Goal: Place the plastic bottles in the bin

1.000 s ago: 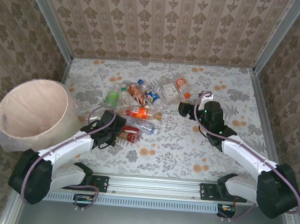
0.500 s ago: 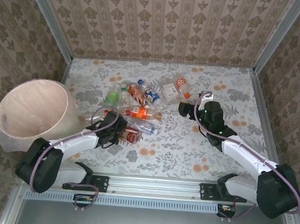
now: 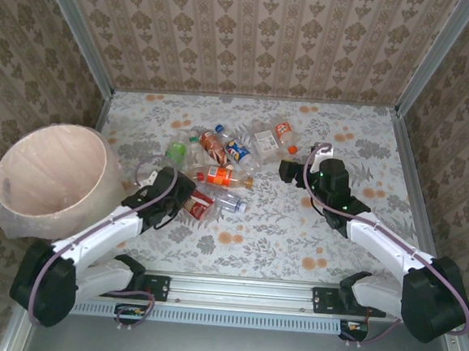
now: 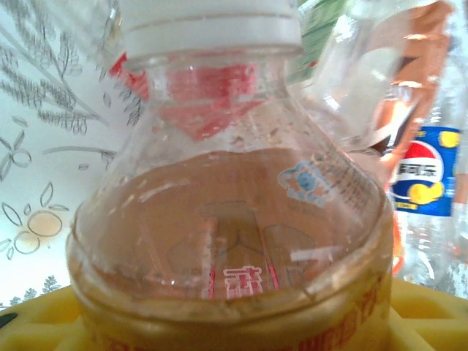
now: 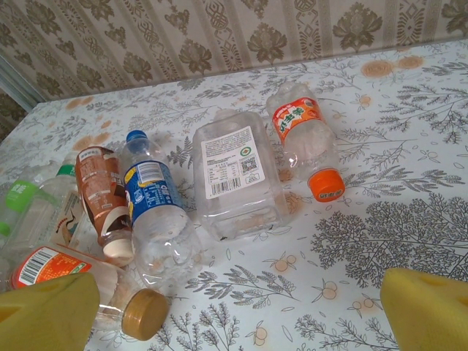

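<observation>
Pinching a red-labelled bottle [image 4: 219,219] with the left gripper [image 3: 190,207], just right of the bin [image 3: 96,177]. Holding the right gripper [image 3: 287,171] spread wide, farther right.

Floral tablecloth [image 3: 278,236]; damask-patterned walls [image 3: 253,39]; metal rail [image 3: 240,314] along near edge.

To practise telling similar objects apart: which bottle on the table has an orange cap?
The bottle with the orange label lying rightmost in the pile, beside the flattened white-labelled bottle; nearby caps are blue, green and tan.
</observation>
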Motion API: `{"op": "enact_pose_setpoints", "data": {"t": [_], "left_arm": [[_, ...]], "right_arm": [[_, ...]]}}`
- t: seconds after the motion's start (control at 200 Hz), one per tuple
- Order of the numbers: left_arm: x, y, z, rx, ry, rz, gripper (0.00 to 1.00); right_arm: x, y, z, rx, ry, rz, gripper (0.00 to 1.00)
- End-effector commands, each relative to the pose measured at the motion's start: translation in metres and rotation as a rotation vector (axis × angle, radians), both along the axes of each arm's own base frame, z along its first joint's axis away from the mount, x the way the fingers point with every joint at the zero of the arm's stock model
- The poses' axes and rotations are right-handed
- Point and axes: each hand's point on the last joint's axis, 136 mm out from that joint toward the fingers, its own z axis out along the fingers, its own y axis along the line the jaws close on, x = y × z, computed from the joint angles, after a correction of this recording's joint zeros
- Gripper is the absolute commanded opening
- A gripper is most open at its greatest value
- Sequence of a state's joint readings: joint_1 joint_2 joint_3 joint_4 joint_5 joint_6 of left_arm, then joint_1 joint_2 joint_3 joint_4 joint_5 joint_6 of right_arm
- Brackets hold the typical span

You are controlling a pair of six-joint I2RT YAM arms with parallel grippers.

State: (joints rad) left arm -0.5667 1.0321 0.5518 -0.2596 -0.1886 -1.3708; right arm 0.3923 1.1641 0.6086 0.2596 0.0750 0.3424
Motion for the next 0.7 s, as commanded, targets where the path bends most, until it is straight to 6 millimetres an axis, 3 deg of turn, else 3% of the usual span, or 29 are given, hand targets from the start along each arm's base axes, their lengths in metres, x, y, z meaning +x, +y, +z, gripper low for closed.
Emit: {"op": "enact_pose_setpoints", "data": {"t": [0.0,0.42,0.69], "left_arm": [[-0.001,0.017,0.026,0.163,-0.064,-0.068,0.59],[0.026,0.011,0.161,0.503,-0.344,-0.362,0.58],[0.028,0.025,0.239,0.69,-0.47,-0.429,0.59]], "right_arm": [[0.002,0.004,0.01,0.001,-0.037,0.01,1.0],[0.002,0.03,0.026,0.011,-0.082,0.124,1.0],[0.001,0.036,0.03,-0.004,-0.096,0.14,1.0]]}}
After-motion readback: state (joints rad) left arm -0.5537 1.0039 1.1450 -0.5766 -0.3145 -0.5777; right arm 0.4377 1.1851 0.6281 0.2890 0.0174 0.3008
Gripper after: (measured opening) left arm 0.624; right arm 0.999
